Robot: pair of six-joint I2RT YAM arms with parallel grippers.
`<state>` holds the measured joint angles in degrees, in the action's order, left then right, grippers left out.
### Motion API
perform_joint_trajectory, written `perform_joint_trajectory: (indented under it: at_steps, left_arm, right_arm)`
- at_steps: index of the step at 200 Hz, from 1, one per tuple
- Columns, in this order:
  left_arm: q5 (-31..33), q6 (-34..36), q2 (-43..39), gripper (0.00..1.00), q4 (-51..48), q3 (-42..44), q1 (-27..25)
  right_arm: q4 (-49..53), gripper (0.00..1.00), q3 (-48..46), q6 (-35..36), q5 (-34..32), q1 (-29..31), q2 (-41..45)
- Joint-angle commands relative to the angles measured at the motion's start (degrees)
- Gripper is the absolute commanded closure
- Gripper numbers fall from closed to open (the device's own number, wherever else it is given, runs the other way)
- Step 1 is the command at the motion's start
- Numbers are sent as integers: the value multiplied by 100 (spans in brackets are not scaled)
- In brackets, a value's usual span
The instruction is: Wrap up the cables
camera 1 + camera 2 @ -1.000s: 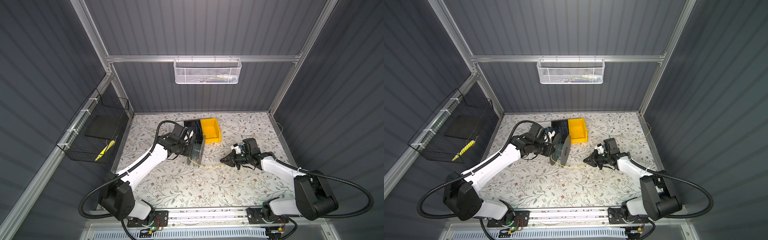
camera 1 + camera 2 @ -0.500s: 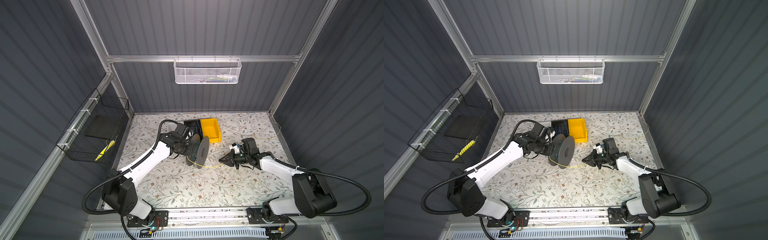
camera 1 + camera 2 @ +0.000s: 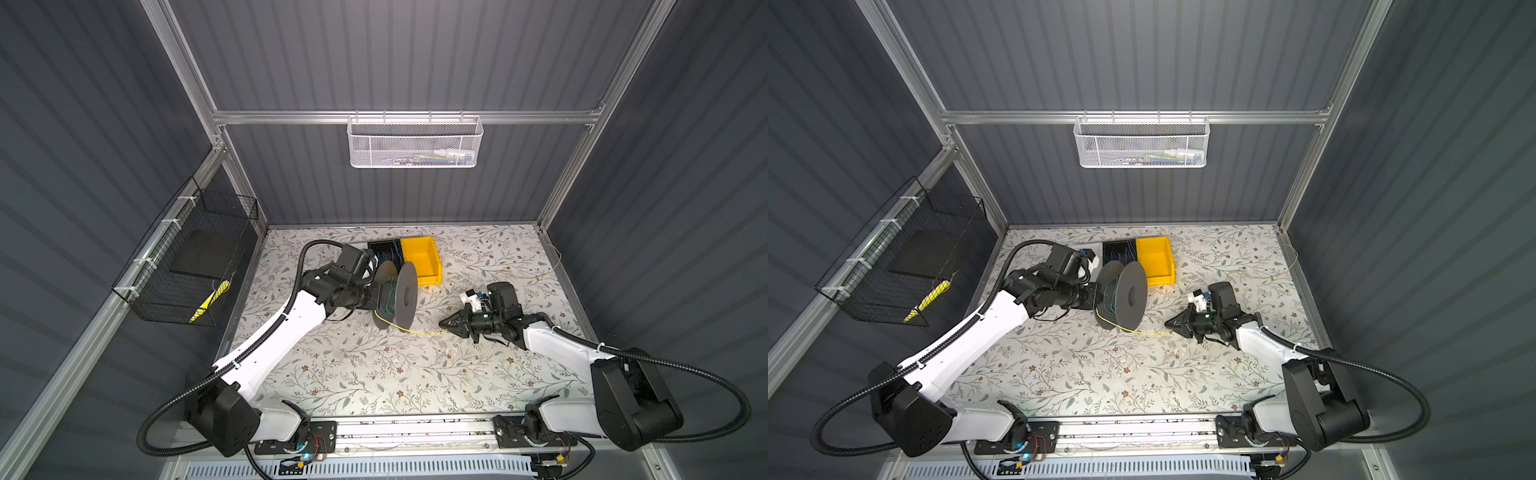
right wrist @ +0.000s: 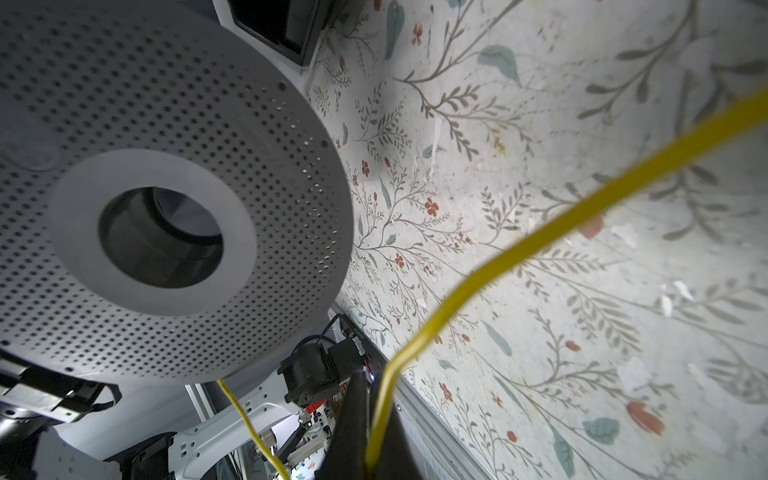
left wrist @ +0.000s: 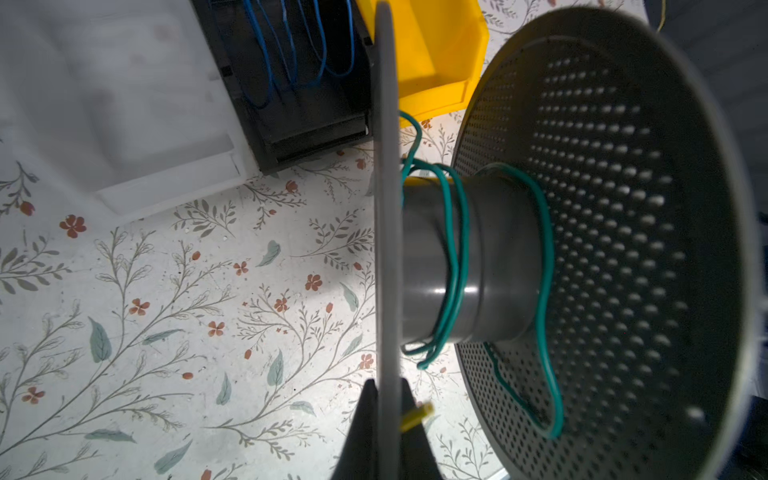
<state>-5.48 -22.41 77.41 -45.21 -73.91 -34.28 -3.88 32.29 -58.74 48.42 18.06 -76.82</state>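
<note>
**Turned and clamped: set to start winding**

Closes the left tool down hard on the near flange of the spool. Narrower than a second ago, and now tight, with a jaw on either side of the thin disc in the left wrist view.

Keeps that spool close to the black bin and the yellow bin in the same second. Turns it too, so the perforated far flange now faces the right tool. Holds it on edge with the axle level. Cannot tell whether it is lifted clear or just touching down.

No change on the right: still pinches the right tool shut on the yellow wire. Runs that wire slack and low over the worktop from between the flanges to the pinch. Trails the rest in loose curls toward the far right edge.

Shows a short yellow stub right beside the left jaws, seemingly trapped against the flange. Shows a green wire already looped loosely round the hub.

Looks like the anchoring is done and the winding proper is about to begin. Leaves nearly all the yellow wire off the hub so far. Calls for turning the spool while feeding through the right pinch. Risks a loose lay, judging by the slack.
</note>
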Motion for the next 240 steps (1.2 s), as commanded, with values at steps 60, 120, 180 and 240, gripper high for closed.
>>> perform_joint_trajectory:
  at_steps: [60,120,180,240]
  left_arm:
    - [-1489,-376,-918,100,515,28,422]
    - [-2763,476,-1103,100,109,104,431]
    - [-2813,1448,-1000,100,-873,149,422]
    - [-2318,1935,-874,100,-1231,361,190]
  right_arm:
    - [-519,100,-250,177,-331,-367,-580]
    - [728,100,624,1215,-290,-946,-442]
    - [2492,100,2123,2182,-674,-1191,-11]
    - [2938,100,2937,2237,-722,-1191,279]
